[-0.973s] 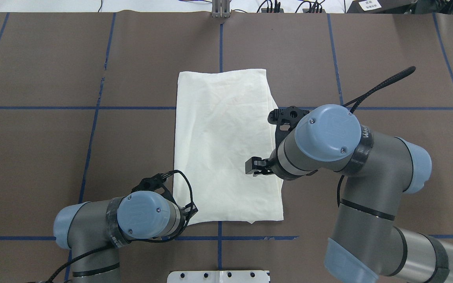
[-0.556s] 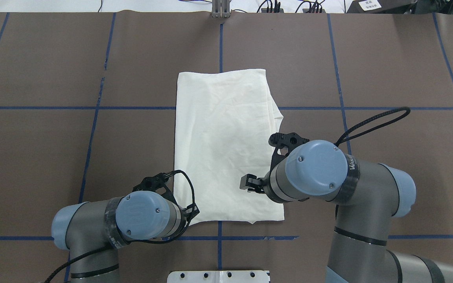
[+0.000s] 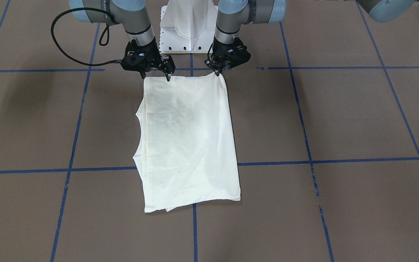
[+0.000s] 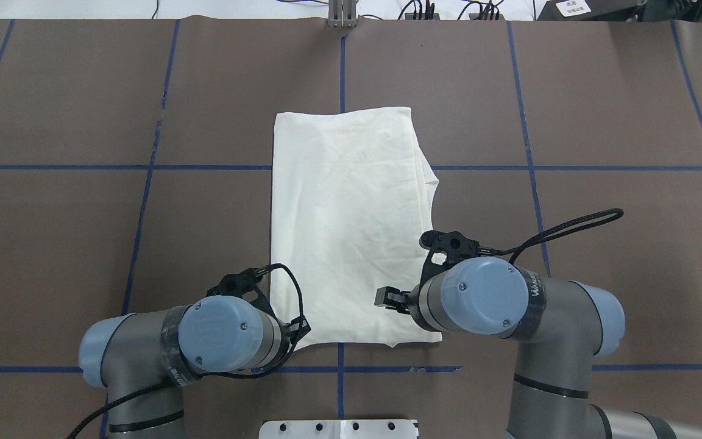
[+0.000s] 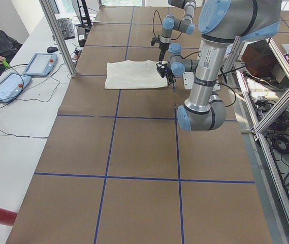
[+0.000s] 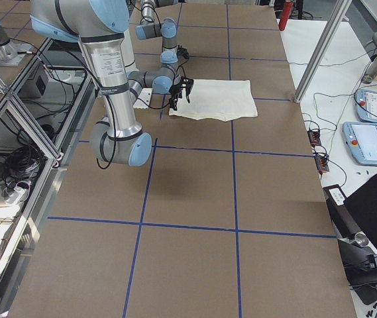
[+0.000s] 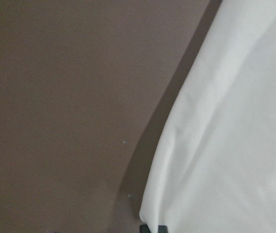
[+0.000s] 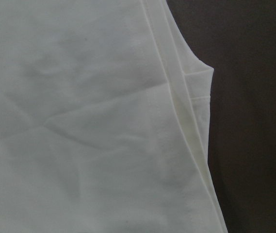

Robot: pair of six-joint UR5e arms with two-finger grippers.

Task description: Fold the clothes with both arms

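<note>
While my grey-and-silver left arm (image 4: 144,347), with its light blue joint caps, reaches in low with the elbow bent and the wrist turned straight down, my black two-finger left gripper (image 3: 218,72) is pinched onto the near left corner of the cream-white T-shirt (image 4: 345,231). That shirt lies flat, plain side up, folded into a long rectangle at the middle of the brown paper-covered table (image 4: 52,244), with layered edges showing along its right side. My right arm (image 4: 558,305) is bent the same way, wrist down over the near right corner. My right gripper (image 3: 156,74) has its fingers spread and grasps nothing, tips at the near hem. I count two arms, two grippers and one shirt.
</note>
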